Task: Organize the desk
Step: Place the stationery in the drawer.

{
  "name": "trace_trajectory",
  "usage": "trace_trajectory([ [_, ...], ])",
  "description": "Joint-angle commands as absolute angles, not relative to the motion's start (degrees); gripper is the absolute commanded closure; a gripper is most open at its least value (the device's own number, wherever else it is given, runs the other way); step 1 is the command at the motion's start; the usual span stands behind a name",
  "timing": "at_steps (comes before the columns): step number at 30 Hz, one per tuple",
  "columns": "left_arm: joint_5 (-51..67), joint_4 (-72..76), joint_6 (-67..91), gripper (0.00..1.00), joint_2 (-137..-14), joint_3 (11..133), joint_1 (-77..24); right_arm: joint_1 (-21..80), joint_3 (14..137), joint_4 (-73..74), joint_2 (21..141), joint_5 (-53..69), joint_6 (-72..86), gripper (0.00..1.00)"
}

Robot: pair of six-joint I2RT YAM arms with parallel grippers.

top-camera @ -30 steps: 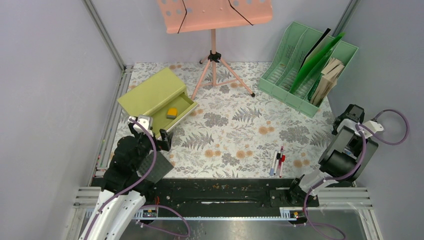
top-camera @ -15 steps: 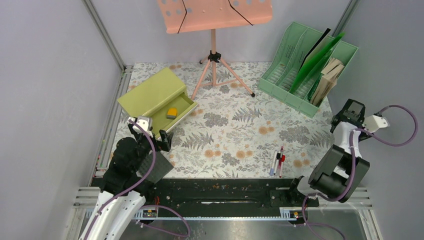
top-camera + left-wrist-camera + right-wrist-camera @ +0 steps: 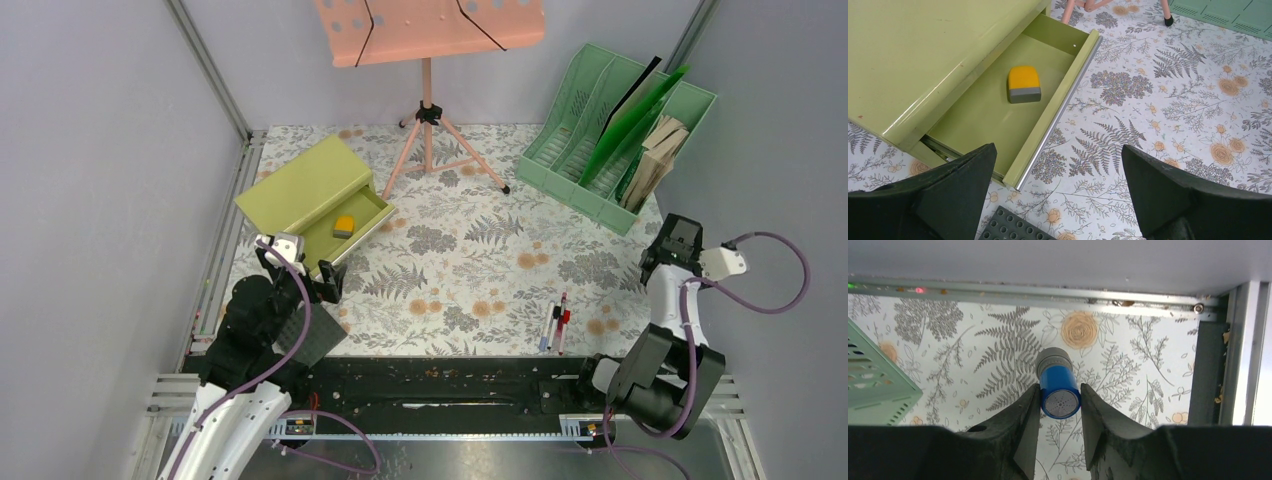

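Note:
The desk (image 3: pixel 470 260) is a fern-and-flower printed top. My right gripper (image 3: pixel 680 235) hangs over its right edge, near the green rack. In the right wrist view, the right gripper (image 3: pixel 1060 395) is shut on a blue cylinder (image 3: pixel 1058 382) with a grey far end and a perforated near end, held above the desk. The top view hides this cylinder. My left gripper (image 3: pixel 300 265) stands open and holds nothing at the front corner of the pulled-out drawer (image 3: pixel 998 115). The left gripper (image 3: pixel 1058 155) shows the open drawer and desk between its fingers.
An olive cabinet (image 3: pixel 305 185) has a yellow-grey eraser (image 3: pixel 1024 84) in its open drawer. A grey studded plate (image 3: pixel 1013 227) lies by the left gripper. Pens (image 3: pixel 556 325) lie at the near edge. A pink music stand (image 3: pixel 430 30) and green file rack (image 3: pixel 615 135) stand behind.
The right arm has unfolded and its gripper has shifted a little left, in over the desk, still holding the blue cylinder. The left arm has not moved.

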State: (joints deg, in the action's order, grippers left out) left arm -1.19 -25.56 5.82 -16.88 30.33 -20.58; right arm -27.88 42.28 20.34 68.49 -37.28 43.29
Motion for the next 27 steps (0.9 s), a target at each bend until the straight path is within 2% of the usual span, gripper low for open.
trace_trajectory([
  [1, -0.27, -22.02, 5.07, 0.01, -16.43, 30.11, -20.82, -26.59, 40.39, 19.79, 65.82, -34.16, 47.81, 1.00],
  [9, -0.32, -22.01, 5.10, 0.01, -16.64, 30.06, -20.79, -19.98, 37.02, 18.29, 66.96, -29.28, 53.46, 1.00],
  [15, -0.31, -22.15, 5.10, 0.01, -16.80, 30.06, -20.78, -11.43, 35.35, 16.31, 68.21, -30.46, 55.82, 1.00],
  [27, -0.26, -22.23, 5.08, 0.01, -17.42, 30.14, -20.83, 3.18, 43.08, 17.35, 71.62, -33.00, 49.04, 1.00],
])
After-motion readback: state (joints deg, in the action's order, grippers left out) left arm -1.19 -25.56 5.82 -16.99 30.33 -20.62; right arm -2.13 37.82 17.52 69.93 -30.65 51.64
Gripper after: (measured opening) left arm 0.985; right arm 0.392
